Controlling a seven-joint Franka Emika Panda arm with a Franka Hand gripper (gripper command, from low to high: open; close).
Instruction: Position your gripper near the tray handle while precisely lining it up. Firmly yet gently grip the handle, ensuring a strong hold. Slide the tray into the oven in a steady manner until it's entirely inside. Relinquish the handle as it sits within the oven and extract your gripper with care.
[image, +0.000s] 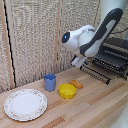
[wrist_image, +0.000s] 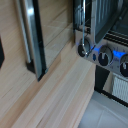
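Plate (image: 25, 104) nearest, on the worktop (image: 95, 110). Tray (image: 111, 60) juts from oven (image: 117, 52); tray handle (image: 95, 73) runs crosswise, just below the tool (image: 77, 61). Tool's open-or-closed state: cannot tell.

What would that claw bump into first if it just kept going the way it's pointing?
Most likely the tray sticking out of the oven. The gripper points downward beside the tray's near end, close to the tray handle. Depth is unclear, so it might pass in front and meet the wooden table instead.
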